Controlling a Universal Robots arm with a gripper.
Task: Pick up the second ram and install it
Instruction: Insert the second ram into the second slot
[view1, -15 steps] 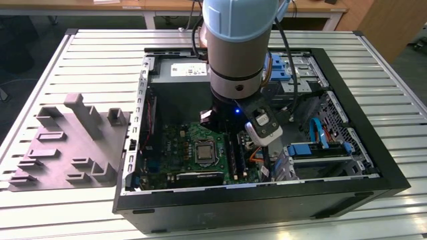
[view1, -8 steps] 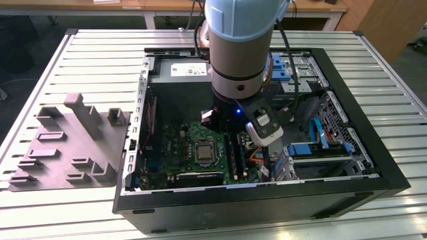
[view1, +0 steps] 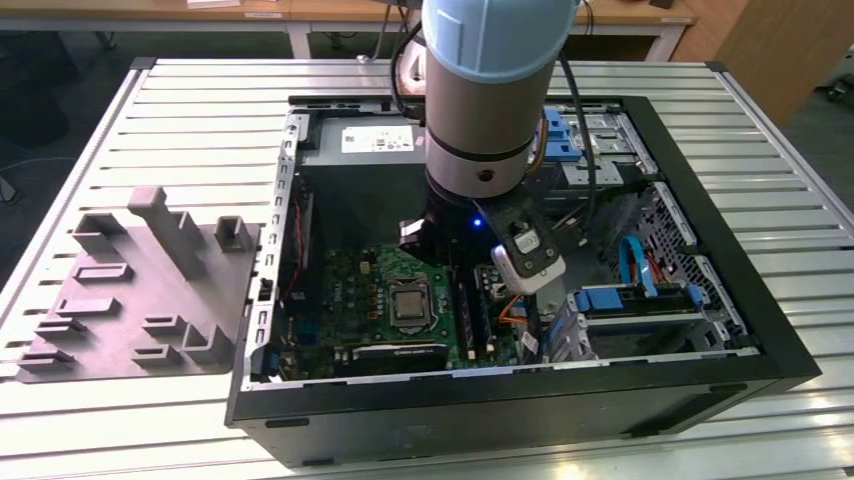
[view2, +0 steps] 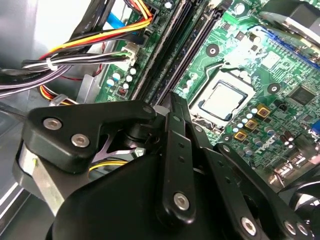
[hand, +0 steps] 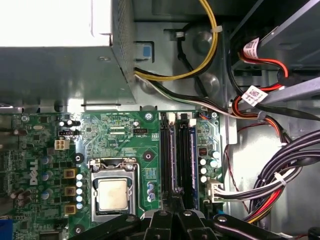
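- Desk (view1: 200, 110) of pale ribbed metal slats, carrying an open black computer case (view1: 534, 400) lying on its side.
- More tables and dark floor at the far edge of the room; wooden panel at the far right of the exterior view.
- Grey moulded fixture plate (view1: 134, 290) flat on the desk, just beside the case on the exterior view's left.
- Arm (view1: 481, 90) reaching down from the far side into the middle of the case.
- Gripper (view1: 514, 290) low over the green board (view1: 360, 290), at the middle of the long black slots (view1: 470, 310), to the right of the square processor socket (view1: 404, 300) in the exterior view.
- Second ram (hand: 186, 160) seen as a dark narrow strip lined up with the slots (hand: 166, 160), running away from the gripper (hand: 175, 217) in the first wrist view; also seen in the second wrist view (view2: 192, 55), beyond the gripper (view2: 162, 107).
- The jaws are drawn together, not clamped on the strip; cannot tell whether the strip is seated.
- Bundles of yellow, red, black and white cables (hand: 280, 175) beside the slots, away from the socket (hand: 112, 192).
- Blue drive brackets (view1: 621, 300) at the right side of the case.
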